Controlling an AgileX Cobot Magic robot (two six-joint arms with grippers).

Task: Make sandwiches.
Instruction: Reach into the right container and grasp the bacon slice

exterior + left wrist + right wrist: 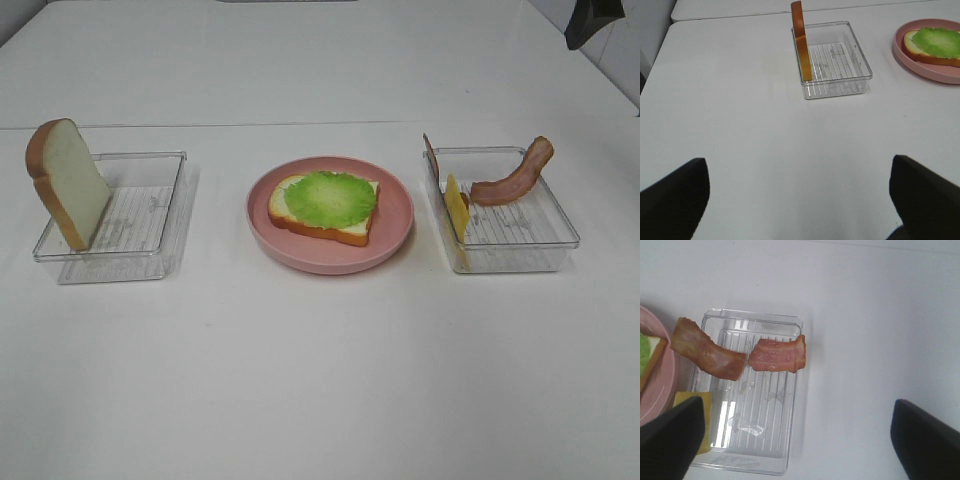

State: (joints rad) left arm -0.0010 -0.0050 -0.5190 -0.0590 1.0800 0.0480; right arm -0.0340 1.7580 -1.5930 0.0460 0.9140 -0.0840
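Two hands, both spread wide and holding nothing. The left hand (800,200) hangs over bare table (740,125), short of the left tray (835,60). The right hand (799,440) is above the right tray (765,410).

Sandwich status: one bread slice (290,205) lies flat on the pink plate (400,215) at mid-table, with lettuce (330,197) on top. The second slice (75,180) stands on edge, leaning at the left tray's outer wall. A bacon strip (515,178) arches up out of the right tray. Another bacon piece and the cheese square (457,208) stand at the wall nearest the plate.

Judged stage: bacon or cheese goes on next.

Risks:
- The arched bacon offers a curved, narrow bite, so it may slip or flip out.
- The cheese is thin and close to the wall, so fingers may strike the wall and drag the light tray.
- A careless drop could slide the lettuce off-centre.
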